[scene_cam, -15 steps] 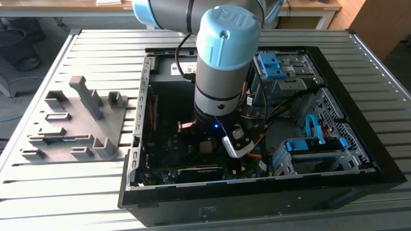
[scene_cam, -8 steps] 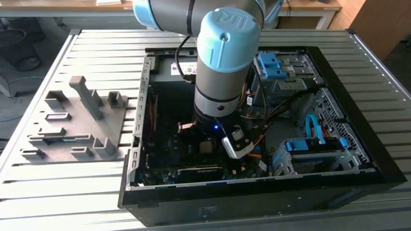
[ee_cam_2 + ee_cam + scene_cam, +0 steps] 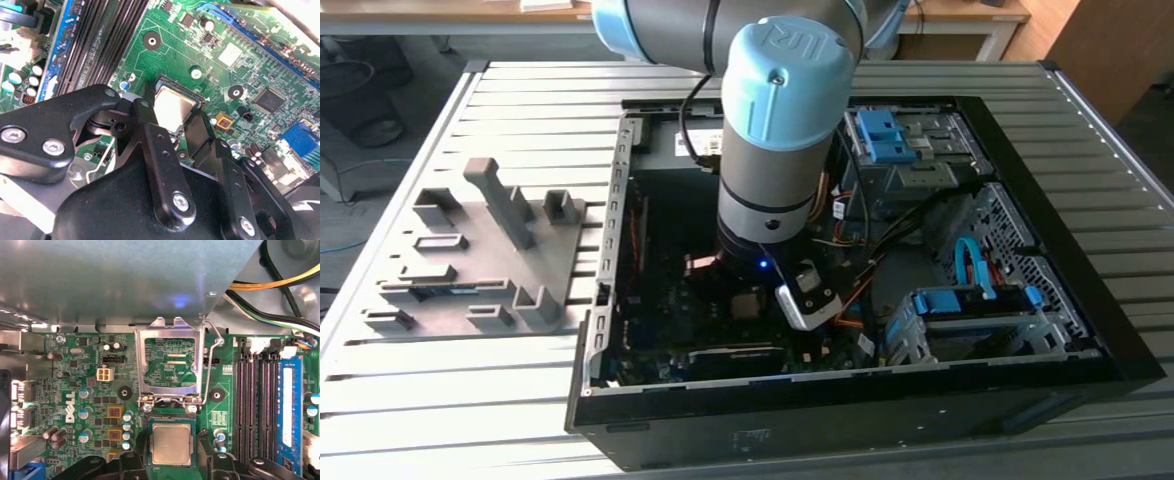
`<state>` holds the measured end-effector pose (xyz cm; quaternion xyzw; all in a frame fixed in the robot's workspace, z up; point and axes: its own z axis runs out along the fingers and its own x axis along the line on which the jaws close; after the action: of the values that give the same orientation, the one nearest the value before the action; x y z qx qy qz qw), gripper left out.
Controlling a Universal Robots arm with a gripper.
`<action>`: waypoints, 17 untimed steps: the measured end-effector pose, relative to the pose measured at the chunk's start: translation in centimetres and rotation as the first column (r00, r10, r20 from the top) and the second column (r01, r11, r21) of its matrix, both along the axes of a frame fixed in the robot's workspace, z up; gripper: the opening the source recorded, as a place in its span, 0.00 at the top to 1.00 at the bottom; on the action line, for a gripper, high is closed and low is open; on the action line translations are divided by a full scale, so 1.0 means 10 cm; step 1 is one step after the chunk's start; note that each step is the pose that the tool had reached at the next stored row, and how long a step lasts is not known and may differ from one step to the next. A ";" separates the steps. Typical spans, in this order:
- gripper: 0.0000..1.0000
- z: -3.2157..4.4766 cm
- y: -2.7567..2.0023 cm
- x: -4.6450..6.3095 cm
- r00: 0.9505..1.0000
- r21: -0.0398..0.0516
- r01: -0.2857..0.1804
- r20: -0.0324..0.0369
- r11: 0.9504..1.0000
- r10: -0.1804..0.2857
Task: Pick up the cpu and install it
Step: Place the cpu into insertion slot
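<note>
Claw: the black metal claw [image 3: 172, 465] sits low over the board. Its 2 fingers [image 3: 161, 165] are closed on the chip's two sides and hold it. In the first wrist view no gap shows between each finger and the chip.
Cpu: the small flat square cpu [image 3: 171, 444] with a pale silver-grey metal top lies flat in its socket, between the 2 fingers.
Socket: the dark square socket [image 3: 172, 420] frames the cpu on all 4 sides.
Load plate: the silver metal load plate [image 3: 170, 332] stands open, hinged at the socket edge farthest from the claw.
Board: the green circuit board [image 3: 80, 370] carries the socket.
Memory: a long narrow blue memory stick [image 3: 290, 405] stands beside a row of black memory slots [image 3: 252, 405], near the socket.
Arm: the grey robot arm [image 3: 781, 150] with pale blue caps reaches down into the middle of the case.
Drive cage: a blue and silver drive cage [image 3: 974, 310] lies at 3 o'clock from the claw in the exterior view.
Case: the black open computer case [image 3: 854, 420] lies on its side.
Tray: a grey plastic fixture tray [image 3: 480, 250] sits at 9 o'clock from the case, the exterior view's left.
Desk: the grey slatted metal desk [image 3: 520, 100] carries the case and the tray.
</note>
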<state>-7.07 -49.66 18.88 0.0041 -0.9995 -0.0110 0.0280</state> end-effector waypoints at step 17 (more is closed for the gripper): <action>0.49 0.003 0.034 -0.04 1.000 0.000 0.000 0.001 1.000 0.000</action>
<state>-7.42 -49.32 18.91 0.0041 -0.9996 -0.0109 0.0274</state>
